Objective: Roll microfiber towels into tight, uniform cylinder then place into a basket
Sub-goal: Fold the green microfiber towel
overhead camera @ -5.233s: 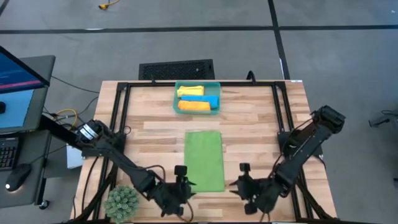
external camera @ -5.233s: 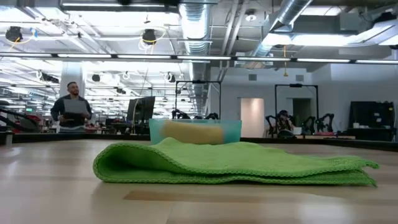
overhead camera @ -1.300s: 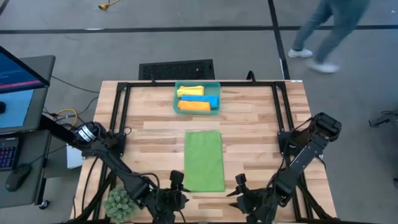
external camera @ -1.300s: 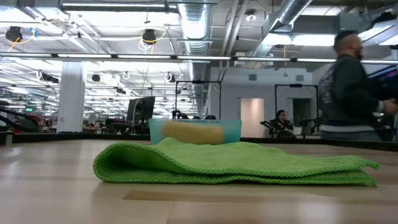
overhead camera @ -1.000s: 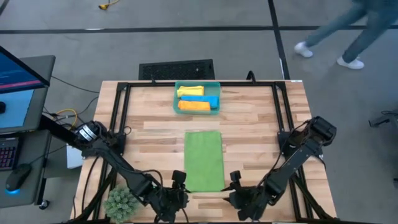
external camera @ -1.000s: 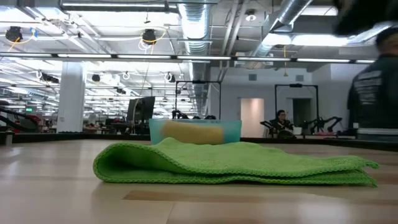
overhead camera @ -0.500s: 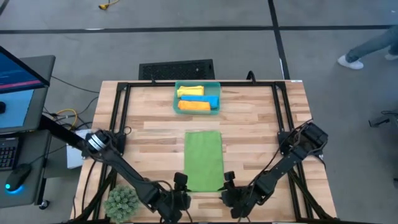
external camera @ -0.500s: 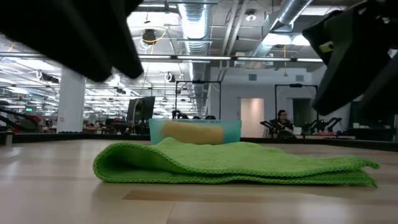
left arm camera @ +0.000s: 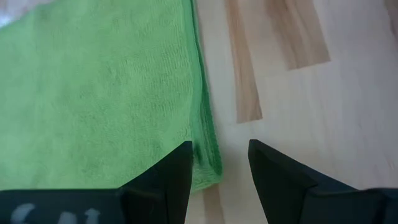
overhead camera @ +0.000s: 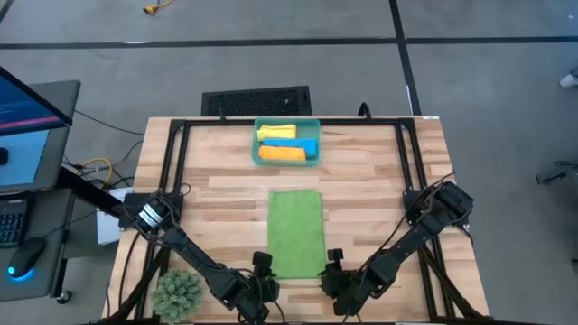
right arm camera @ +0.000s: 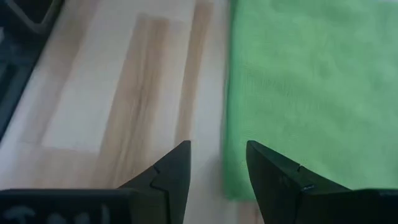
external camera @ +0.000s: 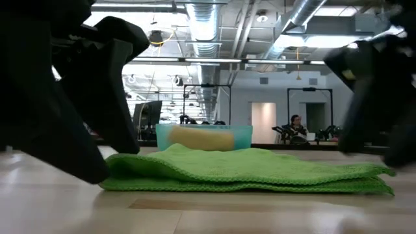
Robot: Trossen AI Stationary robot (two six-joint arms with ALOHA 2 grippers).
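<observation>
Three towels sit rolled in the basket [overhead camera: 312, 124]; the green towel [overhead camera: 295, 232] lies flat.
I hold the left gripper [left arm camera: 219, 163] and right gripper [right arm camera: 218, 167] parted at its near corners.

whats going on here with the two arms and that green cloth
Both arms are at the near end of the folded green towel, which lies flat and unrolled on the table. The left gripper and right gripper are open, each at a near corner. The basket already holds the yellow, blue and orange rolls.

Two dark, slender jointed arms, black wedge-shaped fingers [left arm camera: 163, 180], silver-grey shoulder collars.
</observation>
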